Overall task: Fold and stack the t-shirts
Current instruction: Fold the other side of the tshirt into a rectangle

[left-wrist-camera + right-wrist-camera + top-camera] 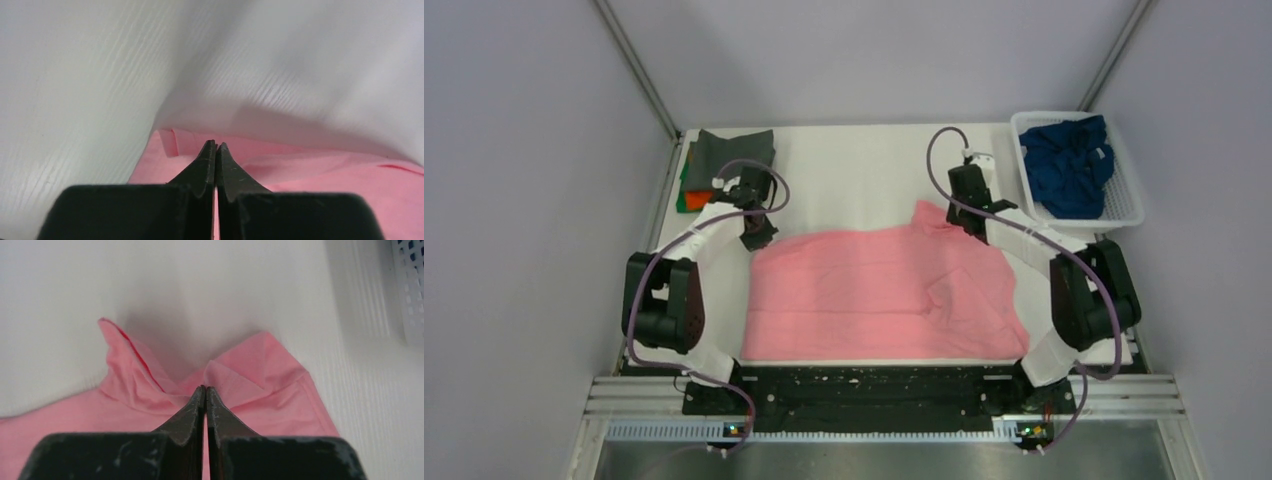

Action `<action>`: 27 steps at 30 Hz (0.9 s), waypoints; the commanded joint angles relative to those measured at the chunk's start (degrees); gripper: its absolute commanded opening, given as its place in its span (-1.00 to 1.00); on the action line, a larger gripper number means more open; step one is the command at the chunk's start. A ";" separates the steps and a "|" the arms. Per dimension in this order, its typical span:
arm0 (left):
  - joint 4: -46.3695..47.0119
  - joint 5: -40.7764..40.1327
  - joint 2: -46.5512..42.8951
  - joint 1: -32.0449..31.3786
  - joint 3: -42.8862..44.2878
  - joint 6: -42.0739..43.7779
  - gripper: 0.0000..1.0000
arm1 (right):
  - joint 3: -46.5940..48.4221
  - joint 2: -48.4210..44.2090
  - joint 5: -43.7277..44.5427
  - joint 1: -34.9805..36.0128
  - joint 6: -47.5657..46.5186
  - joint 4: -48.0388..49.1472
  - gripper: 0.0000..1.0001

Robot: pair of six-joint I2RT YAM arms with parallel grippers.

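Pink cloth is taking up most of the middle of the white surface (854, 170): the pink t-shirt (874, 295) is lying spread out, its near edge running along just in front of the arm bases. The left part is lying fairly flat, while the right part is rumpling into folds, and its far right part is standing up in a small peak.

At that peak the right hand (972, 218) is reaching down. Its two fingers are pressing fully together, and in the wrist view a little pucker of pink fabric is gathering right at the tips, so it is pinching the pink t-shirt there. The left hand (757, 238) is sitting at the far left corner of the same shirt. Its fingers are also meeting tip to tip with no gap. Pink cloth is showing just beyond them, but I cannot tell whether any of it is caught between them.

Off at the far left edge, a dark grey t-shirt (736, 155) is lying folded on top of a pile, with slivers of an orange t-shirt (696, 198) and a green t-shirt (683, 204) peeking out beneath it. At the far right corner, a navy blue t-shirt (1069, 165) is sitting crumpled inside a white lattice basket (1134, 210), well apart from the pink one.
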 commanded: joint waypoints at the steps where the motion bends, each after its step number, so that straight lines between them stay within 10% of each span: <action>1: 0.91 -1.45 -6.63 -1.61 -4.02 -1.11 -1.00 | -4.88 -10.30 0.50 2.97 0.94 -3.02 -1.00; 27: -1.70 -2.05 -29.72 -2.11 -24.81 -6.25 -1.00 | -20.27 -51.70 -3.91 9.67 12.00 -40.81 -1.00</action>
